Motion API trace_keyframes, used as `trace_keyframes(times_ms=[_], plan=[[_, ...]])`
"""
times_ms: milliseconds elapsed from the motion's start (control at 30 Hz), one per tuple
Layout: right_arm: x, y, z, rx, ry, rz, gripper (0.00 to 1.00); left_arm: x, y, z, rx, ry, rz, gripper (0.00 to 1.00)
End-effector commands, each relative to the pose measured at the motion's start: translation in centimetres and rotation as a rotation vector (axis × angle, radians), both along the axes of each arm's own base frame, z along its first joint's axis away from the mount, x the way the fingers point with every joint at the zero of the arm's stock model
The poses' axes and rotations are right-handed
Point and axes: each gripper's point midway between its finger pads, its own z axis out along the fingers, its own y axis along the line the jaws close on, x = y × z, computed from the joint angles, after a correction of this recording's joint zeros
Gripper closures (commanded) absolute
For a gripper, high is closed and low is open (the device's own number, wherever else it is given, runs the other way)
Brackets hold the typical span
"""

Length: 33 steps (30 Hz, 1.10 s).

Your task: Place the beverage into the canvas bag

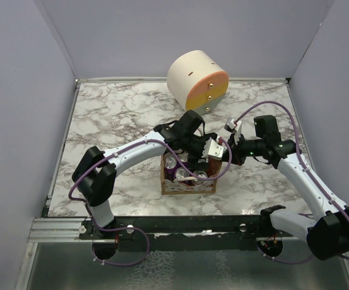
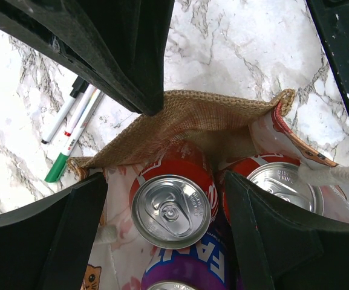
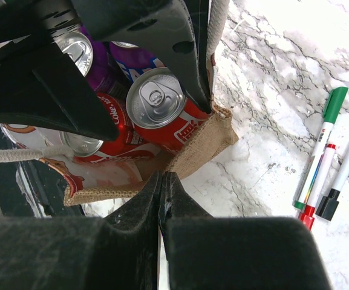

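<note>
The canvas bag (image 1: pixel 188 188) stands at the table's middle, and its burlap rim (image 2: pixel 186 115) shows in the left wrist view. Several cans stand inside it. A red beverage can (image 2: pixel 171 208) is upright between the fingers of my left gripper (image 2: pixel 165 181), which is open with a gap on each side of the can. That same red can (image 3: pixel 156 99) shows in the right wrist view, beside purple cans (image 3: pixel 110 66). My right gripper (image 3: pixel 164 179) is shut on the bag's rim (image 3: pixel 204 148), with the burlap pinched between its fingers.
Three marker pens (image 3: pixel 325 163) lie on the marble beside the bag, and the same pens (image 2: pixel 71 130) show in the left wrist view. A big cream-and-orange round drawer box (image 1: pixel 198 81) stands at the back. White rope handles (image 3: pixel 17 155) hang at the bag's sides.
</note>
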Motion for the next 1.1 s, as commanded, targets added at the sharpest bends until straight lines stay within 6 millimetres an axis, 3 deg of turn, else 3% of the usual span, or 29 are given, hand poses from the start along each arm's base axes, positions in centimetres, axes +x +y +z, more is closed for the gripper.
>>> trace_keyframes(times_ms=[0, 100, 200, 433, 600, 833, 1067], plan=[[0.4, -0.3, 0.6, 0.001, -0.05, -0.002, 0.99, 0.4, -0.4, 2.1, -0.037, -0.053, -0.004, 0.18], [0.4, -0.3, 0.6, 0.003, -0.053, -0.002, 0.99, 0.4, -0.4, 2.1, -0.037, -0.053, -0.004, 0.18], [0.4, -0.3, 0.6, 0.002, -0.052, -0.003, 0.99, 0.0, -0.1, 4.0, -0.06, -0.07, -0.013, 0.21], [0.4, -0.4, 0.6, 0.003, -0.051, -0.004, 0.99, -1.7, 0.8, 5.6, -0.074, -0.066, -0.08, 0.36], [0.5, -0.4, 0.5, 0.002, -0.048, -0.004, 0.99, -1.9, 1.4, 4.9, -0.046, -0.07, -0.083, 0.49], [0.5, -0.4, 0.6, 0.003, -0.051, -0.004, 0.99, 0.1, 0.3, 4.6, -0.076, -0.075, 0.04, 0.73], [0.5, -0.5, 0.7, 0.004, -0.053, -0.008, 0.99, 0.5, 0.4, 2.1, -0.006, -0.053, 0.047, 0.76]])
